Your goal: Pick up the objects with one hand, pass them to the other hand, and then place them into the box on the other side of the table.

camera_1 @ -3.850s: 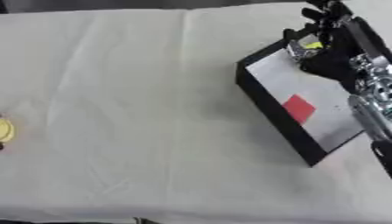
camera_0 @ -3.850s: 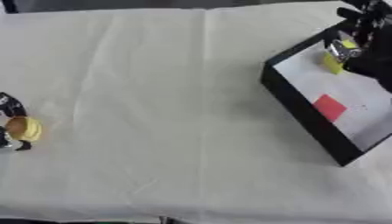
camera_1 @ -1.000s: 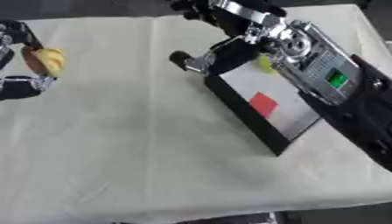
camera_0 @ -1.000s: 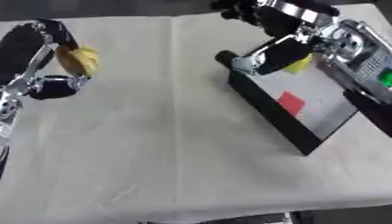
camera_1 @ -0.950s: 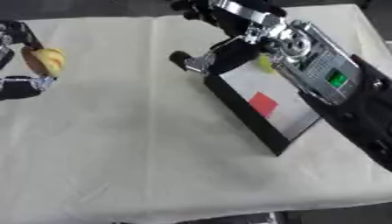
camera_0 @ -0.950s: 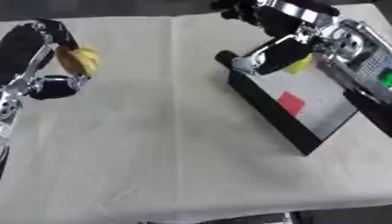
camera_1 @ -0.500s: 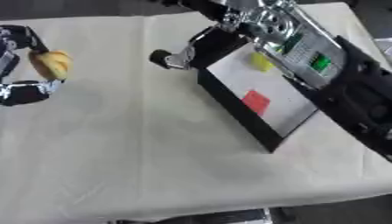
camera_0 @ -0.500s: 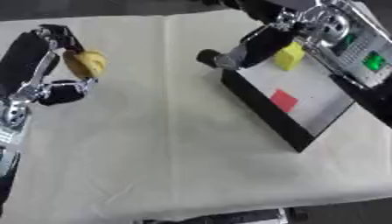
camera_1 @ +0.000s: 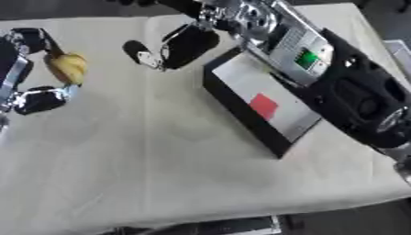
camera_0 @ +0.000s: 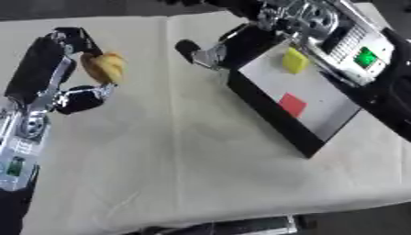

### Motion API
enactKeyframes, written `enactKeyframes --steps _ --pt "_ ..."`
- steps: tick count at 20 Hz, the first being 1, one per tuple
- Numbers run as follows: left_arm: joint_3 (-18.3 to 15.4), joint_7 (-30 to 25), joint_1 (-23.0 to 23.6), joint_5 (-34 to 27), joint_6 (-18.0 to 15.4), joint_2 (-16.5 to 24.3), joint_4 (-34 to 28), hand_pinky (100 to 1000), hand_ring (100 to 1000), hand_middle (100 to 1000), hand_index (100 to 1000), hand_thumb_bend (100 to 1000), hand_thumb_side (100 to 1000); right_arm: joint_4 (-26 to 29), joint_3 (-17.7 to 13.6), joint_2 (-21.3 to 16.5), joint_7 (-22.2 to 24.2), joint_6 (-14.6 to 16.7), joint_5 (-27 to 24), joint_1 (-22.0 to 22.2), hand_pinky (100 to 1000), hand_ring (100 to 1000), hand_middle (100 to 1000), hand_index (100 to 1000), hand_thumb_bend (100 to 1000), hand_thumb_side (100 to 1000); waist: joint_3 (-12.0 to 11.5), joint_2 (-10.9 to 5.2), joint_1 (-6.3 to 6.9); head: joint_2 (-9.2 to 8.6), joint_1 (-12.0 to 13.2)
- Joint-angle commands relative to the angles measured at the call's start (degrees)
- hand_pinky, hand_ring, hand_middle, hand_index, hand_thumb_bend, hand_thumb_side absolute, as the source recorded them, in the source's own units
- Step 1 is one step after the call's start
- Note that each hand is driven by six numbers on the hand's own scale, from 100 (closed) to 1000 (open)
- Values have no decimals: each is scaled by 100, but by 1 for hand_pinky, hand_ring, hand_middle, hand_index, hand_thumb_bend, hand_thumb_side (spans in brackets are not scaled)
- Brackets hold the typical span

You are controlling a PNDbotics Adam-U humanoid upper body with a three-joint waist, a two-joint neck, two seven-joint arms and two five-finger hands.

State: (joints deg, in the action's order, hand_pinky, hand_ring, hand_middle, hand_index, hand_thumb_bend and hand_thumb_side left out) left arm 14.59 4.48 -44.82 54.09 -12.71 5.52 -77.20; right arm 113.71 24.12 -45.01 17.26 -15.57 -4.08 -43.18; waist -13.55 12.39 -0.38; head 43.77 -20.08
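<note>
the robot's left hand (camera_0: 76, 75) has its fingers curled round a small rounded yellow-brown object (camera_0: 105, 67), lifted above the cream tablecloth (camera_0: 176, 160) on the left side. the right hand (camera_0: 221, 48) reaches out past the left corner of the shallow black box with a white floor (camera_0: 273, 121), fingers relaxed and apart, holding nothing. a yellow block (camera_0: 294, 60) and a red square (camera_0: 291, 104) already lie in the box. this looks like the handover step (hands well apart): next, bring the hands together so the right can take the object.
</note>
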Motion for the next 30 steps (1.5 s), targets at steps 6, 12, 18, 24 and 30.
enactKeyframes --steps 6,12,18,24,30 --pt "-12 486 -76 616 35 -166 -44 706 562 479 441 163 100 88 68 83 3 -659 43 -142 1000 982 950 1000 330 279 -41 -120 14 34 -112" --pt "-121 692 -83 1465 254 -423 72 700 566 481 434 212 100 88 147 214 62 -1215 45 -254 1000 1000 975 1000 341 333 -61 -121 4 35 -153" --pt "-230 757 -90 2057 457 -729 146 698 566 481 423 232 100 88 247 414 -83 -1771 -40 -411 1000 1000 985 1000 324 360 -92 -101 -28 35 -214" --pt "-290 821 -102 2297 600 -895 87 694 561 477 421 213 100 23 322 578 -334 -2241 -66 -442 1000 1000 990 1000 325 370 -132 -79 -49 31 -298" --pt "-309 1158 -85 2131 713 -971 -69 687 549 468 419 135 100 -239 413 657 -562 -2344 -5 -442 1000 1000 993 1000 337 374 -155 -71 -71 27 -351"
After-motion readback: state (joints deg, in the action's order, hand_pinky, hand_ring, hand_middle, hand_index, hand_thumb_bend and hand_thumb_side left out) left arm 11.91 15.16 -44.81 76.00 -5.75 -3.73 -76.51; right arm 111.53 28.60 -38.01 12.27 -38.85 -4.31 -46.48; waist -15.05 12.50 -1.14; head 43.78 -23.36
